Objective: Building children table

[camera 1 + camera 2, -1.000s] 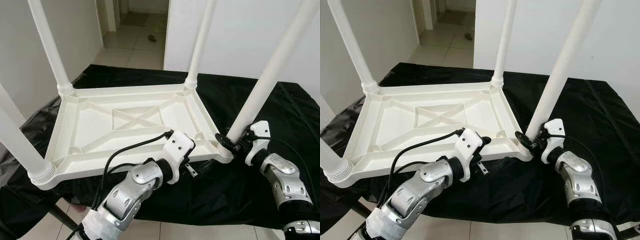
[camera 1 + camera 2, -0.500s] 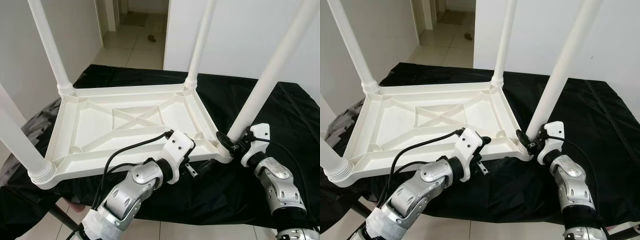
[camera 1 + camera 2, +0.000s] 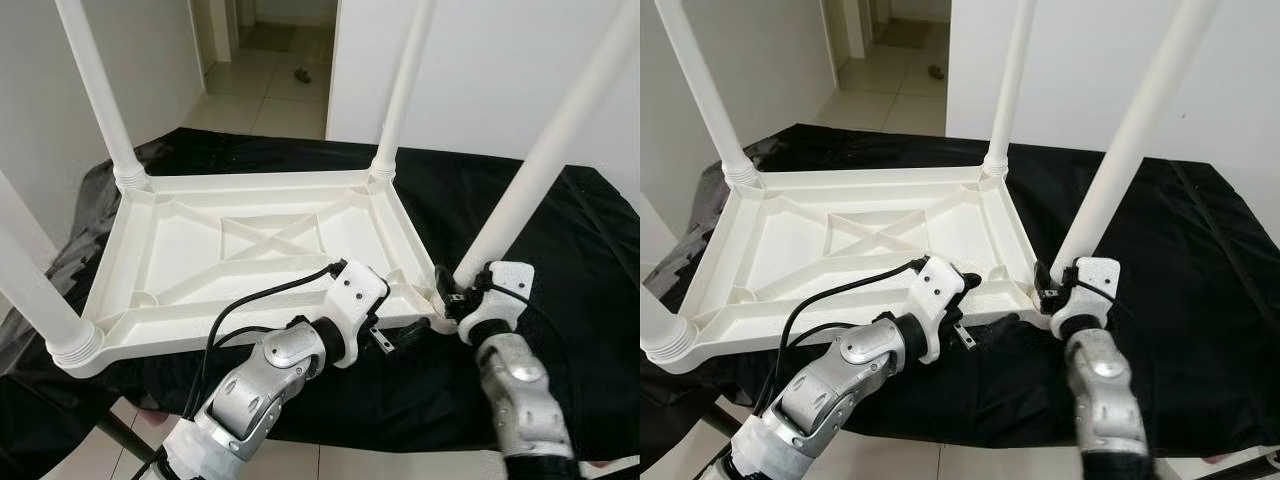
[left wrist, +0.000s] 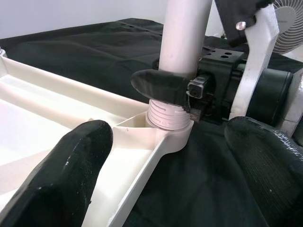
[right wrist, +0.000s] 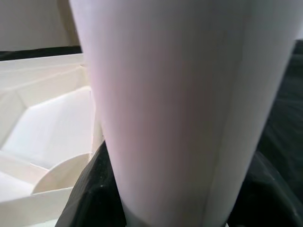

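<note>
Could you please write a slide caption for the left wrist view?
Right end effector grips the white table leg just above its threaded base at the upturned tabletop's corner socket.

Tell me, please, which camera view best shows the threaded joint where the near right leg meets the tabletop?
The left wrist view: the threaded joint sits centred and sharp, with a finger of the right hand around the leg just above it. Both eye views show that corner small and partly hidden by the right hand. The right wrist view is too close, showing the leg's shaft.

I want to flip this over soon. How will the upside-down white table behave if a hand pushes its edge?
The white table looks like thin ribbed plastic, so probably light and stiff. On the black cloth it may slide rather than tip. Its tall legs could sway; the right hand grips one at its base.
</note>
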